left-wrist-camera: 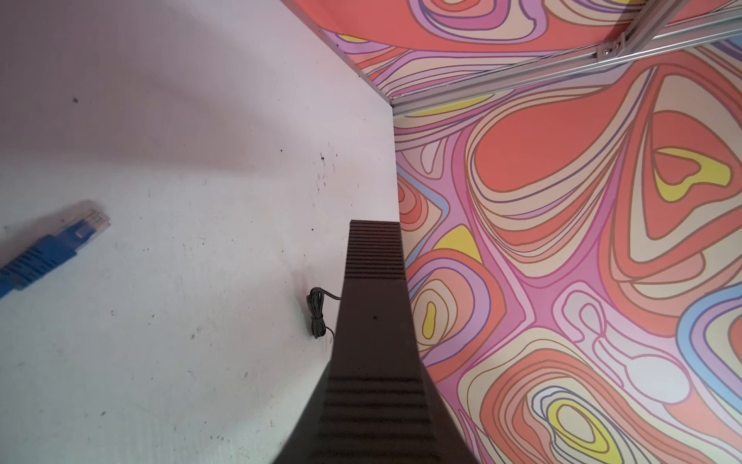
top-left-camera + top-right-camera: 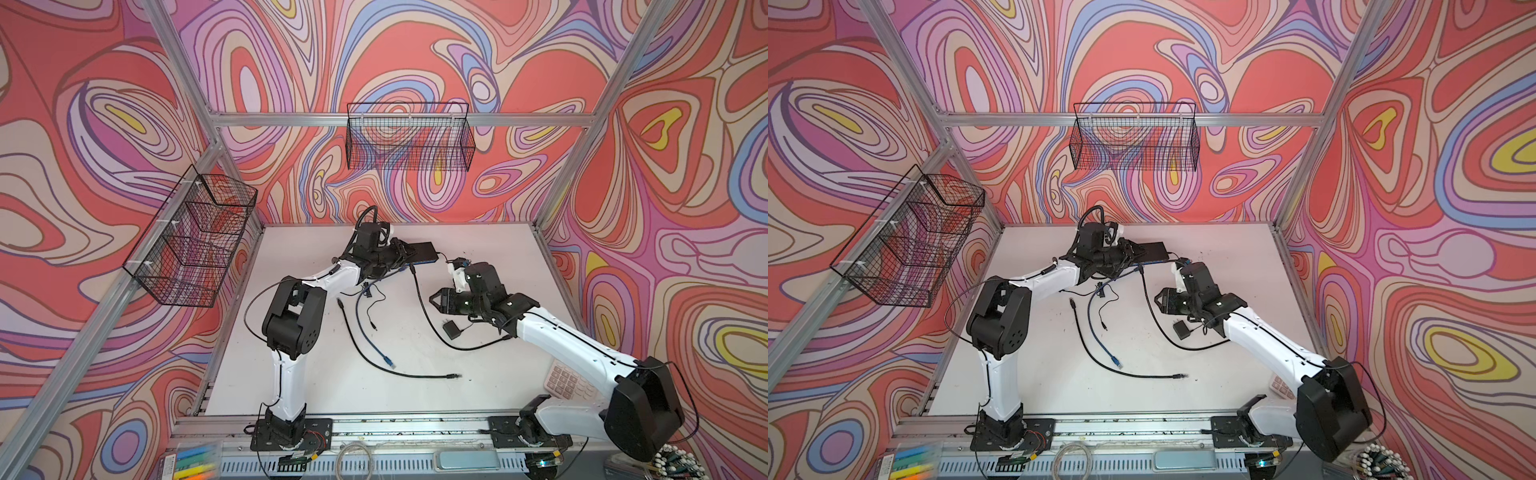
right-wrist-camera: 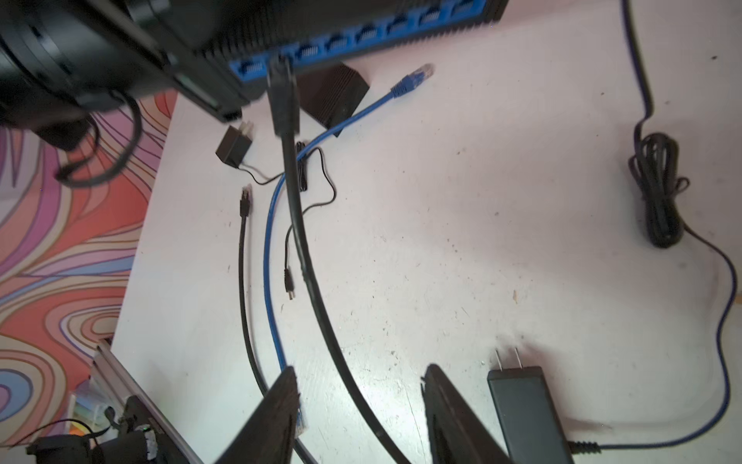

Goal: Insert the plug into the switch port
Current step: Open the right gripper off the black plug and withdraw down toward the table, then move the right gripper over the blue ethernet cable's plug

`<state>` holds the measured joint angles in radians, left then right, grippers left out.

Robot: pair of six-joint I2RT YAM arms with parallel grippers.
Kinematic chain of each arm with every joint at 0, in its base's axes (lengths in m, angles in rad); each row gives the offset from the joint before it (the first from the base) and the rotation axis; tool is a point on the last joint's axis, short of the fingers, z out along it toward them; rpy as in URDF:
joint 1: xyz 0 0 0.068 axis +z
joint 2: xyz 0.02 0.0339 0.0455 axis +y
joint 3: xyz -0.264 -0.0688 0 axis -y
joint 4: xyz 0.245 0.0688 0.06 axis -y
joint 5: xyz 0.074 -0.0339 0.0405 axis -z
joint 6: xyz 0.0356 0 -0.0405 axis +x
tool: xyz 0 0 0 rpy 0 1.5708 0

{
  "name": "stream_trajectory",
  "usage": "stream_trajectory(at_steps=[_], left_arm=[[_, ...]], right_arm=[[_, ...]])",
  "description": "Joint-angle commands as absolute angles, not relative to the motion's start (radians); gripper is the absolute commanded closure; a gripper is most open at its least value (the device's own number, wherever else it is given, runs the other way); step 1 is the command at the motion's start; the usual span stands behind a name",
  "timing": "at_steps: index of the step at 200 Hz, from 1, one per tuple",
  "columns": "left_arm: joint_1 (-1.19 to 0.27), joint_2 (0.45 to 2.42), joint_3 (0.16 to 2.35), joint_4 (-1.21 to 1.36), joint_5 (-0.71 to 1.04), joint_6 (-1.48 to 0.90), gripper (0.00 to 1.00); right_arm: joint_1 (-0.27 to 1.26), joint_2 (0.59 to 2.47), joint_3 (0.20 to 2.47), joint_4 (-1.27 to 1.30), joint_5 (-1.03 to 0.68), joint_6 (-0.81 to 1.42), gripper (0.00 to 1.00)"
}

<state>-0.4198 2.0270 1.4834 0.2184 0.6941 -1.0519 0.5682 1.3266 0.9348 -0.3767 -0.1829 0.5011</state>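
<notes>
- Plug [image 3: 281, 76] on the black cable [image 3: 297, 209] sits in a socket near one end of the blue port row of the switch [image 3: 361, 38]. Its boot juts from the face and the cable trails down to the bench [image 3: 482, 241].
- The switch lies toward the far side of the bench in both top views [image 2: 424, 250], port face turned to the right arm. It appears tipped up off the surface.
- Left hand [image 1: 375, 249] is partly closed, gripping the switch. It holds the box up off the bench.
- Right hand [image 3: 361, 369] stands part open and holds nothing, well back from the plug. The black cable runs loose below its fingertips [image 3: 281, 409], unpinched.
- The insertion looks done, or all but done. The socket area is blurred, so whether the plug has clicked fully home cannot be told.
- At most a last seating push remains, and perhaps setting the switch flat.
- A blue cable [image 3: 269, 241] lies on the bench, one free end just beside the switch.
- Also there are a thin black cable [image 3: 243, 257], a small adapter [image 3: 233, 148], a larger adapter [image 3: 522, 405] beside the right hand and a bundled cord [image 3: 658, 193]. The larger adapter's cord is plugged into the switch; the other visible ends are all unplugged.
</notes>
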Motion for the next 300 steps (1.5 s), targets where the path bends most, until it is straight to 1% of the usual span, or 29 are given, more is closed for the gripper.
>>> stream_trajectory(at_steps=[1,32,53,82,91,118,160,213,220,244,300], left_arm=[[-0.395,2.042,1.557,0.146,0.687,-0.990,0.96],[-0.362,2.068,1.645,0.042,0.692,-0.950,0.96],[-0.344,2.092,1.685,0.025,0.707,-0.946,0.96],[-0.320,2.123,1.738,0.006,0.714,-0.941,0.96],[-0.314,2.133,1.751,0.004,0.717,-0.940,0.96],[-0.298,2.157,1.759,0.045,0.729,-0.969,0.96],[-0.285,2.169,1.720,0.135,0.738,-1.025,0.96],[-0.280,2.171,1.696,0.178,0.743,-1.045,0.96],[-0.279,2.171,1.692,0.186,0.744,-1.050,0.96],[-0.278,2.169,1.680,0.216,0.739,-1.070,0.96],[-0.279,2.180,1.659,0.321,0.731,-1.141,0.96]], right_arm=[[0.667,1.399,1.003,-0.408,-0.071,0.483,0.48],[0.813,1.544,1.110,-0.406,0.003,0.478,0.49],[0.876,1.656,1.192,-0.393,0.037,0.476,0.50],[0.887,1.765,1.273,-0.362,0.119,0.518,0.50],[0.888,1.827,1.302,-0.363,0.151,0.542,0.50],[0.870,1.951,1.416,-0.397,0.223,0.609,0.50],[0.750,2.055,1.442,-0.262,0.113,0.722,0.54],[0.679,2.157,1.557,-0.235,0.083,0.794,0.55],[0.673,2.172,1.577,-0.249,0.094,0.814,0.56],[0.654,2.219,1.647,-0.307,0.144,0.878,0.66],[0.633,2.237,1.709,-0.389,0.273,0.958,0.64]])
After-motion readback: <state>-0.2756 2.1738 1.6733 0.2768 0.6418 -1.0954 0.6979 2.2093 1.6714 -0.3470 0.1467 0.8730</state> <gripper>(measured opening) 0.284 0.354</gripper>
